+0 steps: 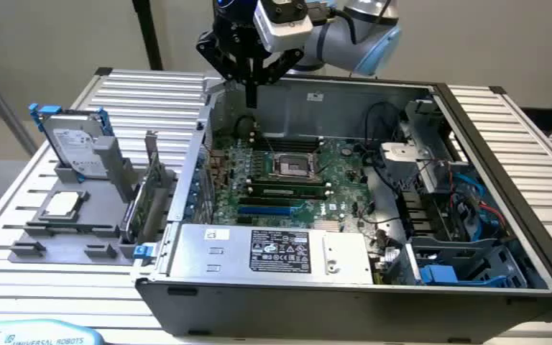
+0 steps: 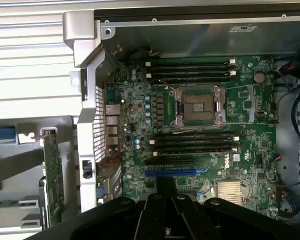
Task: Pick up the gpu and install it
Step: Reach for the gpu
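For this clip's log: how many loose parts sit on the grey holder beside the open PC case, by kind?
hard drive in blue frame: 1
CPU chip: 1
gpu: 1
Total on the grey holder: 3

The board (image 1: pixel 286 172) is green with a blue slot (image 2: pixel 170 173) and black strips (image 2: pixel 190 65), inside a grey case (image 1: pixel 353 93). The gpu (image 1: pixel 144 205) has a green edge, the drive (image 1: pixel 70 136) is silver in a blue frame (image 1: pixel 37 113), and the white table (image 1: pixel 152 83) has stripes. The gripper (image 1: pixel 252 103) is black.
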You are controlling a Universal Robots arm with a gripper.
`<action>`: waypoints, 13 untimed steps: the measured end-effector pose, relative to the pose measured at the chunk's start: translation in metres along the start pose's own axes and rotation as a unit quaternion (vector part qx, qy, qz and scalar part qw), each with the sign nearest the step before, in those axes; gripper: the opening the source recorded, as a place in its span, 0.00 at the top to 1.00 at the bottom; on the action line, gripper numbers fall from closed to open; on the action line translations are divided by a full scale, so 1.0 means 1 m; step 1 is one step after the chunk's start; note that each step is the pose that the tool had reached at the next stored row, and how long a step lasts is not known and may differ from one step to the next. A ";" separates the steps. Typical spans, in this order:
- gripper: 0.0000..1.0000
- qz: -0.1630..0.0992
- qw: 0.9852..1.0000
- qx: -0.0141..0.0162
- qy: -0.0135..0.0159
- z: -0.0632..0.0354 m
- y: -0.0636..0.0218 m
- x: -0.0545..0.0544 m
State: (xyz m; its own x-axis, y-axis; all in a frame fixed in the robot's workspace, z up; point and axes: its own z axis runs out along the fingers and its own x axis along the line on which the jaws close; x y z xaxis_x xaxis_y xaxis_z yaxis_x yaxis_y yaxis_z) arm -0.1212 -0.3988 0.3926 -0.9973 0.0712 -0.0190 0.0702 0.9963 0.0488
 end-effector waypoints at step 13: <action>0.89 0.000 1.000 0.000 0.000 -0.0003 -0.0011 0.009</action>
State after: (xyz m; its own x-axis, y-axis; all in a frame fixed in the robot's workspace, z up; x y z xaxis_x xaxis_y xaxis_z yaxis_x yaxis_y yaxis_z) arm -0.1302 -0.3993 0.3927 -0.9973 0.0712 -0.0189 0.0702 0.9963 0.0486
